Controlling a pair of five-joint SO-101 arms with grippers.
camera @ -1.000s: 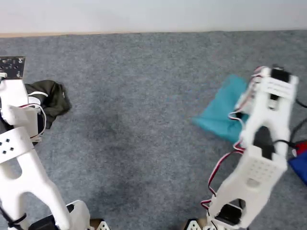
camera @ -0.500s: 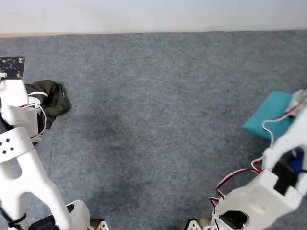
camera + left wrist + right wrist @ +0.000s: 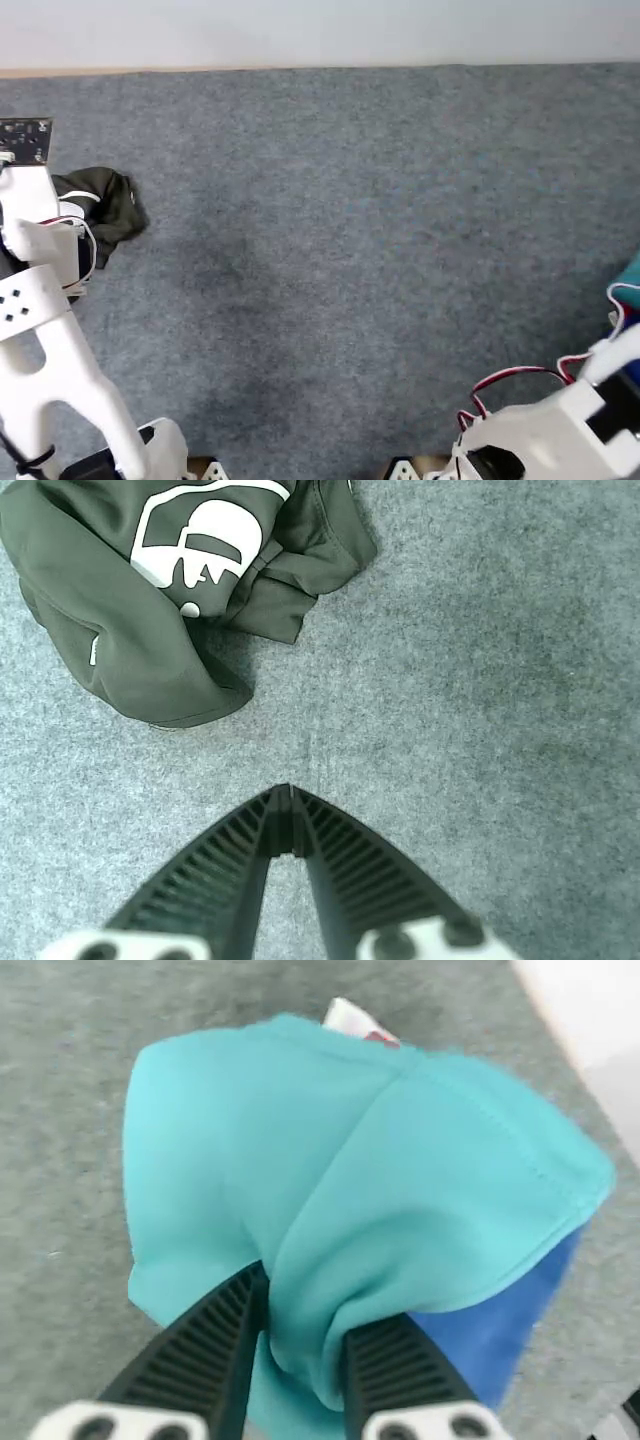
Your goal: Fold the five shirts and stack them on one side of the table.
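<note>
From above: dark shirt [image 3: 112, 205] in a lump at the left edge of the table [image 3: 330, 250], a bit of teal shirt [image 3: 634, 272] at the far right.

At the left wrist: left claw [image 3: 290, 798] pinched shut on nothing, near the messy dark shirt, not touching.

At the right wrist: right claw [image 3: 310, 1300] squeezing the teal shirt, on top of a blue shirt [image 3: 500, 1335].

Likely near the end: four shirts at the stack side, one yet to fold.

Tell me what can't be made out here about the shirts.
- Right wrist view: the teal shirt, pinched in the right gripper, covers most of the blue shirt, so the blue one's fold can't be judged.
- High view: the teal shirt is cut off by the frame's edge.
- High view: the left arm covers part of the dark green shirt.
</note>
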